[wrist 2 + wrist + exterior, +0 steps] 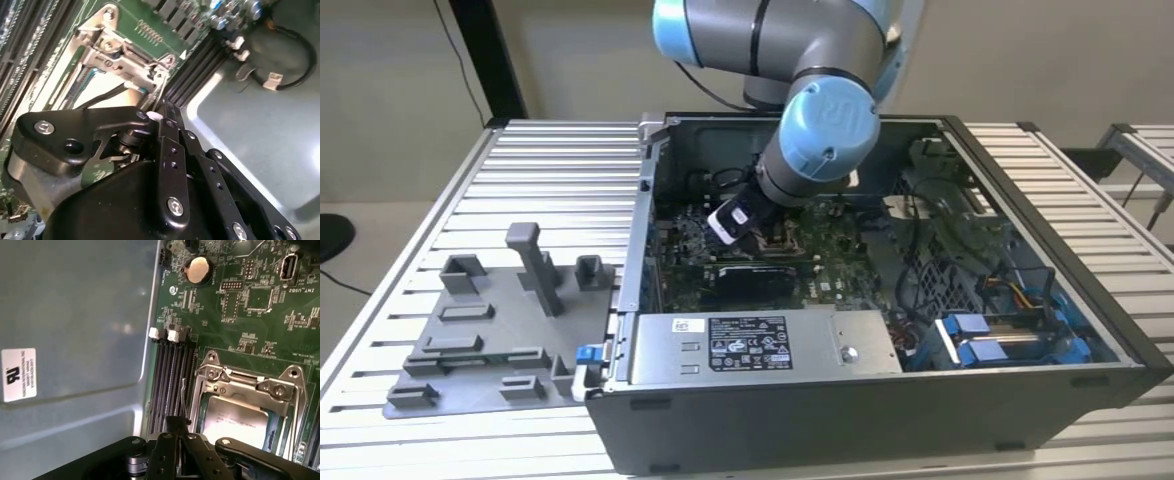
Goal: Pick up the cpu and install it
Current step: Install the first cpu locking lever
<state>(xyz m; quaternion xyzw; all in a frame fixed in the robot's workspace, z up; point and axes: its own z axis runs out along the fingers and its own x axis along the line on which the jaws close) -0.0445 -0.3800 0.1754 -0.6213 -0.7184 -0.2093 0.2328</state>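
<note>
The cpu [235, 421], a flat square chip with a pale silver top, lies inside the metal socket frame [250, 384] on the green motherboard. In the second wrist view the same frame [117, 50] shows with a bright pale patch of the cpu [102, 90] under it. My gripper [181, 452] hangs just above the socket's edge, its black body and linkages [170, 165] covering part of the chip. In the exterior view the gripper [767, 238] reaches down into the open computer case [1041, 180] over the board's middle.
Black memory slots [170, 380] run beside the socket, next to the grey case wall [75, 315]. A silver power supply box [761, 345] sits at the case front and a drive cage with blue clips [1001, 335] toward the exterior view's right. A grey fixture plate [494, 320] lies on the slatted table.
</note>
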